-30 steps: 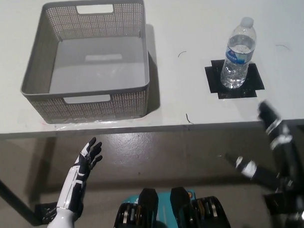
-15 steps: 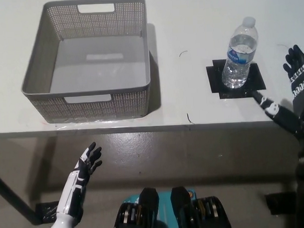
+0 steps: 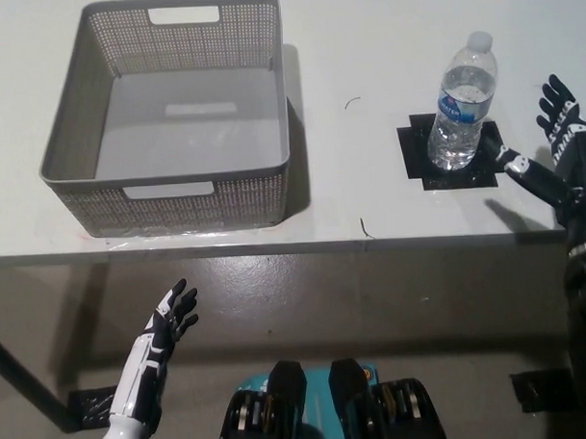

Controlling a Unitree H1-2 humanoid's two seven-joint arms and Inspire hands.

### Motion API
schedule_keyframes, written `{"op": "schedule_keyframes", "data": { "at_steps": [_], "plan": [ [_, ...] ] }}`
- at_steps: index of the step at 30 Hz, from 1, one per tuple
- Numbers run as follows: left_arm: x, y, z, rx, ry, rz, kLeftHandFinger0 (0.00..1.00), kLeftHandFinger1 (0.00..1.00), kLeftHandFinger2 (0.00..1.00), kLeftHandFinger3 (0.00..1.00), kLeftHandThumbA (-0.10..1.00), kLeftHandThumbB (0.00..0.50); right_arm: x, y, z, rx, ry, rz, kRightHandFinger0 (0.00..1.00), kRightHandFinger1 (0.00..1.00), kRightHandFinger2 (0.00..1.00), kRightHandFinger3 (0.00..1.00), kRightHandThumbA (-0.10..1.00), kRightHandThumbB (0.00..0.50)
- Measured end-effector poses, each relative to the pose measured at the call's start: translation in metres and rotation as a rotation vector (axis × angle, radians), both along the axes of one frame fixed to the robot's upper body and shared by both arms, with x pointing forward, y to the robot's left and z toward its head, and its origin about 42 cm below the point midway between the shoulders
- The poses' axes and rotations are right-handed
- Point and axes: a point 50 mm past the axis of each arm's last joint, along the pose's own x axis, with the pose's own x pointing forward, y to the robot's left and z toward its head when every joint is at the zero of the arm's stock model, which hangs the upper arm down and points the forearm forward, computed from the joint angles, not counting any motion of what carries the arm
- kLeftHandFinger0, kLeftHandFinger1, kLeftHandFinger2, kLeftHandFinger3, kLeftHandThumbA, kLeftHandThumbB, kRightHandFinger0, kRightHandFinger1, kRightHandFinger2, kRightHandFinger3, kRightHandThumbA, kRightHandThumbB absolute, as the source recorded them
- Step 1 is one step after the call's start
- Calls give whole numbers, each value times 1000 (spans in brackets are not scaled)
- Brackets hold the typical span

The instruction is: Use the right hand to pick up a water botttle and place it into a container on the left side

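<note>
Spreading wide and holding nothing, the fingers [image 3: 556,109] of the black right hand [image 3: 550,148] hover just right of the upright water bottle [image 3: 463,103], which stands on a black tape square [image 3: 452,154] on the white table [image 3: 364,44]. Well to its left sits the grey basket [image 3: 164,118]. Below the table edge, the white left hand [image 3: 167,320] rests with fingers apart.

Bright, even overhead light; sharp picture.
The basket [image 3: 167,195] throws a soft shadow rightward on the white table [image 3: 364,44]; the floor below is dimmer, and the bottle [image 3: 462,103] shows small glints.
</note>
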Motion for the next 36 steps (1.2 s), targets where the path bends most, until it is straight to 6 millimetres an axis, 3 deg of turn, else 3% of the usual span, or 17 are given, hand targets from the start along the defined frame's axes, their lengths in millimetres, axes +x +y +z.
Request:
{"op": "schedule_keyframes", "data": {
  "at_steps": [2, 6, 9, 25, 29, 34, 36],
  "plan": [
    [0, 0, 0, 0, 0, 0, 1000, 1000, 1000, 1000, 1000, 219, 4, -1, -1, -1, 12, -1, 1000, 1000, 1000, 1000, 1000, 415],
    [0, 0, 0, -1, 0, 0, 1000, 1000, 1000, 1000, 1000, 217, 11, -4, -2, -9, 34, -10, 1000, 1000, 1000, 1000, 1000, 369],
    [0, 0, 0, -1, 0, -1, 1000, 1000, 1000, 1000, 1000, 217, 12, -4, -4, -15, 42, -20, 1000, 1000, 1000, 1000, 1000, 416],
    [-1, 0, -2, -1, 5, -1, 1000, 1000, 1000, 1000, 1000, 219, 36, 11, -6, -94, 102, -21, 1000, 1000, 1000, 1000, 1000, 425],
    [-1, 0, -3, -1, 5, -1, 1000, 1000, 1000, 1000, 1000, 207, 40, 14, -9, -118, 126, -20, 1000, 1000, 1000, 1000, 1000, 493],
    [-1, 0, -3, -2, 1, -1, 1000, 1000, 1000, 1000, 1000, 208, 50, 20, -5, -140, 129, -14, 1000, 1000, 1000, 1000, 1000, 442],
    [-1, 0, -3, -3, 1, -1, 1000, 1000, 1000, 1000, 1000, 200, 57, 24, -2, -146, 132, -7, 1000, 1000, 1000, 1000, 1000, 499]
  ]
}}
